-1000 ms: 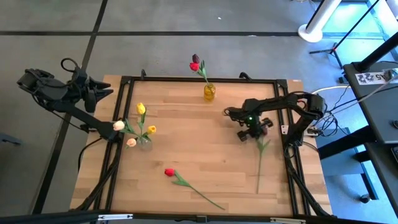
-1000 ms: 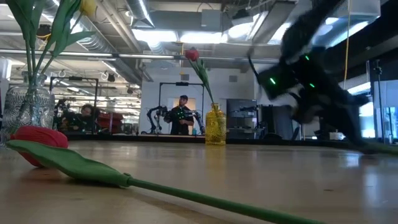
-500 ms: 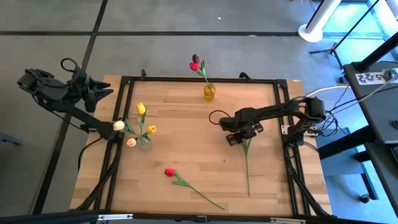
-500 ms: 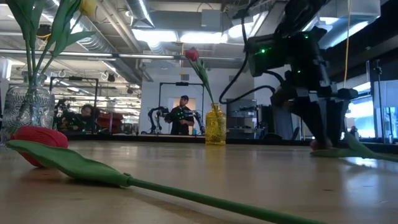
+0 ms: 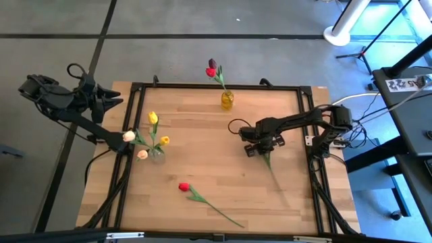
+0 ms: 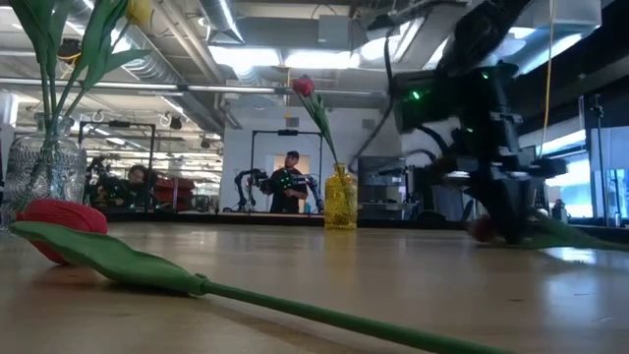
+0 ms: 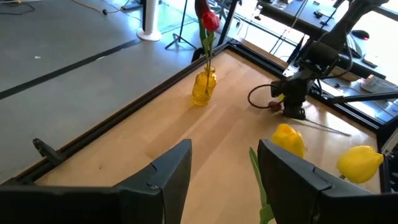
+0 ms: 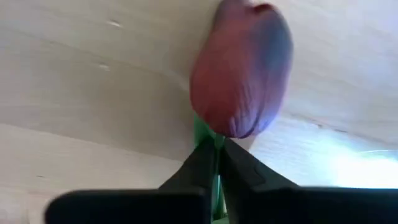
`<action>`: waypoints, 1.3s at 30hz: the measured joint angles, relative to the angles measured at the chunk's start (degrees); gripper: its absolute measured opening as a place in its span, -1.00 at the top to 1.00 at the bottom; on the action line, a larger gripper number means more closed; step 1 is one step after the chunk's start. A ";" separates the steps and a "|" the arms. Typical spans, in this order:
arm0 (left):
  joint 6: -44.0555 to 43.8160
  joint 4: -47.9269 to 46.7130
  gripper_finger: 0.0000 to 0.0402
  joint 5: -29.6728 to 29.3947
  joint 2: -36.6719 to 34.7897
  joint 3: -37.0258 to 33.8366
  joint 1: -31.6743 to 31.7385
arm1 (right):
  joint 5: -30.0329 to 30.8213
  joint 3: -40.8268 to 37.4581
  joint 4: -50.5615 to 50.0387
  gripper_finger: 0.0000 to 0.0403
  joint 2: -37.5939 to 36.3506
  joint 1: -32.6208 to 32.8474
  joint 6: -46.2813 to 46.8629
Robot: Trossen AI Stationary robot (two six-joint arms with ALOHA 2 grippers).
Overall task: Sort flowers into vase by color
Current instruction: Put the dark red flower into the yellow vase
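A: Two vases loaded so far. Clear vase (image 5: 157, 154) at table's left edge: yellow tulips (image 5: 153, 118) plus cream-peach ones (image 5: 129, 136), so approx. four stems. Amber vase (image 5: 227, 100) at far edge: a red tulip (image 5: 210, 71) and a dark maroon one (image 5: 212, 63).

B: Remaining?

A: Two stems, as far as I can see. One red tulip lying loose (image 5: 183, 186) toward the near edge, stem trailing to the near right. One dark red tulip (image 8: 242, 74) in the right gripper (image 5: 254, 148), right of centre.

B: Grip status?

A: Right wrist view: fingers pinched narrow on the stem just under the head. Low view shows the head about at board level; contact w/ the board can't be confirmed. Stem trails behind it toward the near right.

B: Left arm?

A: Left gripper (image 7: 221, 168) parked off the table's left side, fingers spread, nothing between them. Idle.

B: Progress, in your judgement?

A: Approx. three-quarters done. Held stem presumably belongs w/ the reds in the amber vase; loose red likewise.

B: Obstructions?

A: Board betw. right gripper and amber vase is bare wood. Concern: amber neck is narrow and already holds two leaning stems; a long trailing stem could snag the table frame (image 5: 304, 91). A person stands in the room behind, well clear.
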 joint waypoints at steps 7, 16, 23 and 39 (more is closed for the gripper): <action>1.13 1.06 0.11 -0.63 0.00 0.00 -0.01 | 20.81 16.39 8.89 0.93 -4.37 -1.13 -8.74; 0.95 2.34 0.11 -0.50 0.00 0.00 0.01 | 54.42 33.80 33.55 0.97 -5.49 -6.73 -46.79; -0.48 2.34 0.11 0.23 0.00 0.00 0.00 | 55.49 35.26 45.29 0.97 -5.43 -9.95 -56.17; -0.69 3.67 0.11 -1.51 0.00 0.00 0.00 | 55.64 35.26 44.20 0.98 -5.99 -10.14 -60.85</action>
